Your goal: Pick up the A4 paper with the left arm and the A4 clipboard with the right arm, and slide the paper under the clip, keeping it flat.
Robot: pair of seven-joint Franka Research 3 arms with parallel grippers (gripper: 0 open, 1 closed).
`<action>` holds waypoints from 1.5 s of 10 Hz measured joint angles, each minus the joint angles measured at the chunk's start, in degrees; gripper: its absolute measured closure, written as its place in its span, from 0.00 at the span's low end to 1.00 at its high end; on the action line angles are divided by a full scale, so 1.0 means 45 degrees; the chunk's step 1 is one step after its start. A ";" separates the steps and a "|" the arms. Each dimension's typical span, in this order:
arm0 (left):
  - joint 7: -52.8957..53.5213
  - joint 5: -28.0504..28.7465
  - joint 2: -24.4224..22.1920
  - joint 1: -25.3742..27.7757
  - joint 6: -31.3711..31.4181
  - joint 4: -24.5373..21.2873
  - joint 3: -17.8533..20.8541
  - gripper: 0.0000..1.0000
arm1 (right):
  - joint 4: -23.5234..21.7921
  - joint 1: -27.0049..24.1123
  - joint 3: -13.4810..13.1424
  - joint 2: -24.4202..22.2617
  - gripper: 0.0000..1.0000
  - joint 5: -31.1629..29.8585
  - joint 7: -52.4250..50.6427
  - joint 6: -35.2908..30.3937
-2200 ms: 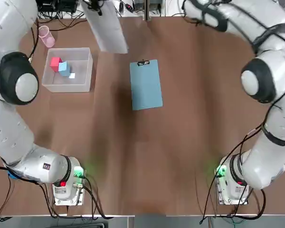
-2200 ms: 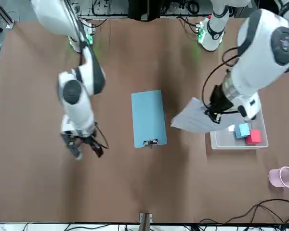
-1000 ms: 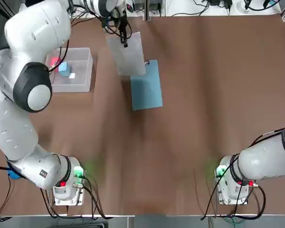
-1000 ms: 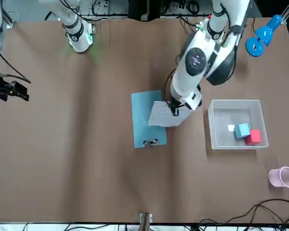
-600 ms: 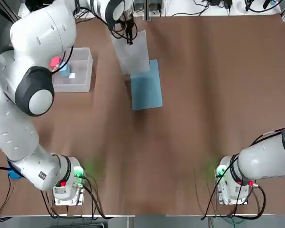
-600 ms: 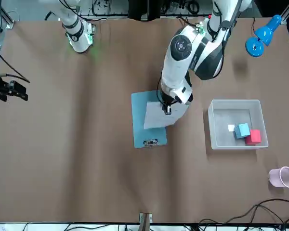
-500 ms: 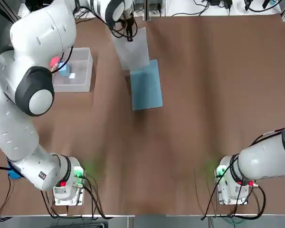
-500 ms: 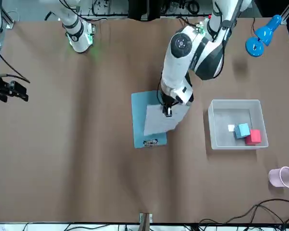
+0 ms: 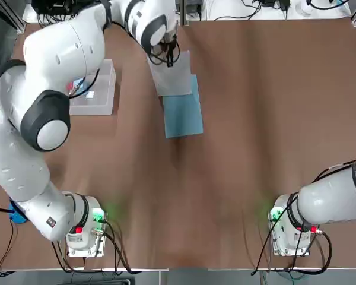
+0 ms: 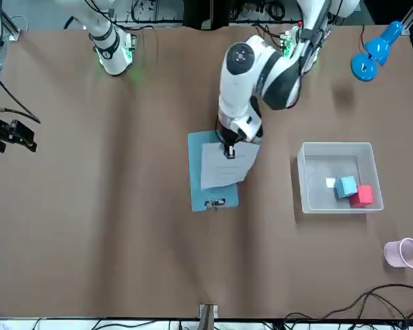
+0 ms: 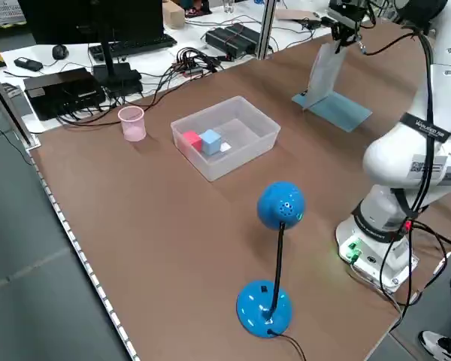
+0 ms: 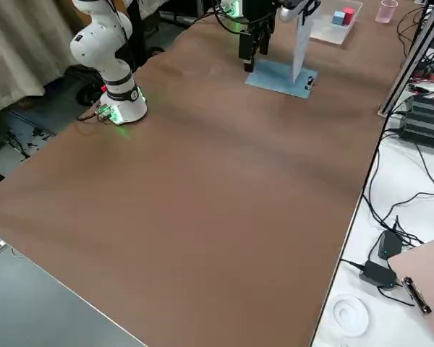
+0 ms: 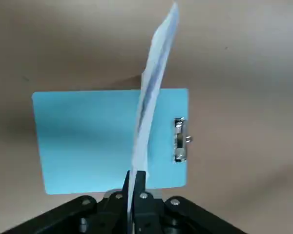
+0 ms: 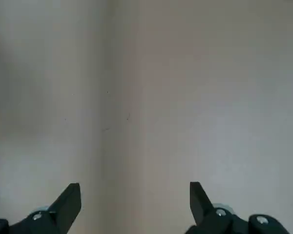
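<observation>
The light-blue A4 clipboard (image 10: 195, 168) lies flat on the brown table, its silver clip (image 10: 215, 203) at the short edge far from the arms' bases. My left gripper (image 10: 228, 152) is shut on one edge of the white A4 paper (image 10: 224, 168), which hangs below it over the board. The left wrist view shows the paper (image 13: 151, 97) edge-on above the clipboard (image 13: 88, 136), close to the clip (image 13: 179, 139). I cannot tell if the paper touches the board. My right gripper (image 14: 134, 195) is open over bare table, well off to the robot's right (image 10: 10, 134).
A clear bin (image 10: 334, 148) with a red and a blue cube stands to the robot's left of the board. Beyond it stands a pink cup (image 10: 403, 253). A blue desk lamp (image 10: 375, 51) stands near the left arm's base.
My left gripper has carried the paper to the robot's right, from beside the bin to over the clipboard. The right gripper has stayed open at the table's right side.
</observation>
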 joint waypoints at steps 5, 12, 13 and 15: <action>-0.1096 0.0621 -0.0361 -0.0053 0.0981 -0.0341 0.0339 0.99 | 0.0131 -0.0027 -0.0001 -0.0002 0.00 0.0000 0.0009 -0.0014; -0.2281 0.2336 -0.0178 -0.0564 0.1674 -0.0574 0.0367 0.99 | 0.0290 -0.0018 0.0009 -0.0002 0.00 0.0000 0.0011 -0.0003; -0.2576 0.2764 -0.0017 -0.0990 0.1677 -0.0735 0.0356 0.99 | 0.0293 -0.0012 0.0012 -0.0002 0.00 0.0000 0.0011 -0.0003; -0.2736 0.2919 0.0281 -0.1830 0.1671 -0.1252 0.0339 0.99 | 0.0294 0.0000 0.0021 -0.0002 0.00 0.0000 0.0012 -0.0009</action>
